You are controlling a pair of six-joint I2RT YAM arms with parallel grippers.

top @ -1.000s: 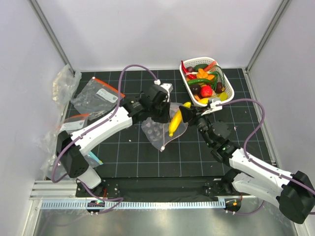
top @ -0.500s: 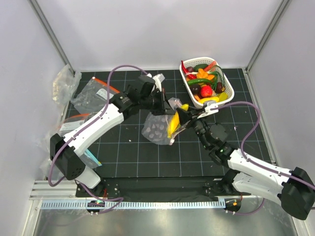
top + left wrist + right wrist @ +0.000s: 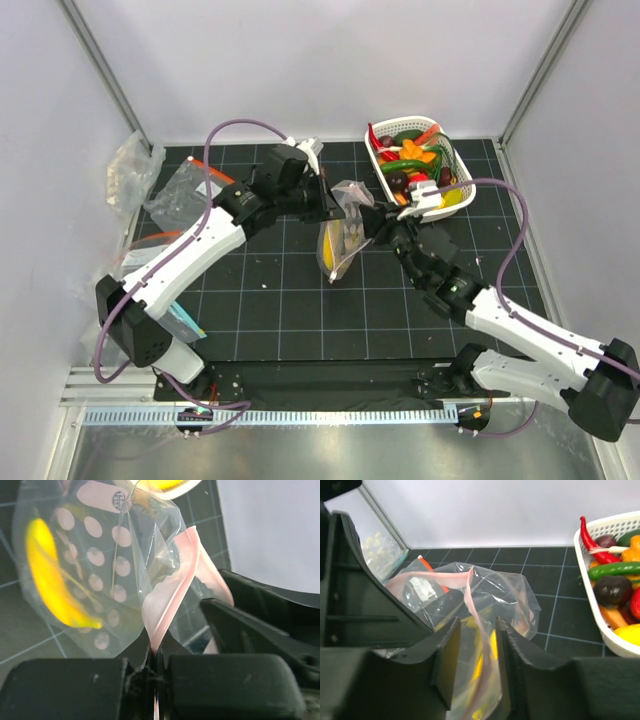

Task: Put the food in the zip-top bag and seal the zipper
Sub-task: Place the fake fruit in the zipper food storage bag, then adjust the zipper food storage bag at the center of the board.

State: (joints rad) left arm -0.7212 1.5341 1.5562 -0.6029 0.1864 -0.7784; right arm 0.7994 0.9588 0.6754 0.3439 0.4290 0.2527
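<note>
Grip of the left claw [image 3: 154,666] is closed tight on the pale pink zipper [image 3: 167,600] of the zip-top bag [image 3: 342,240], which hangs mid-scene with a yellow banana [image 3: 47,575] inside. Just right, the right claw [image 3: 477,640] stands slightly apart, the zipper running between its fingers. Other food [image 3: 415,165] fills the white basket [image 3: 620,522] far right.

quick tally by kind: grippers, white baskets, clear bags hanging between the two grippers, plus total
grippers: 2 (left gripper, right gripper)
white basket: 1
zip-top bag between the grippers: 1
total: 4
</note>
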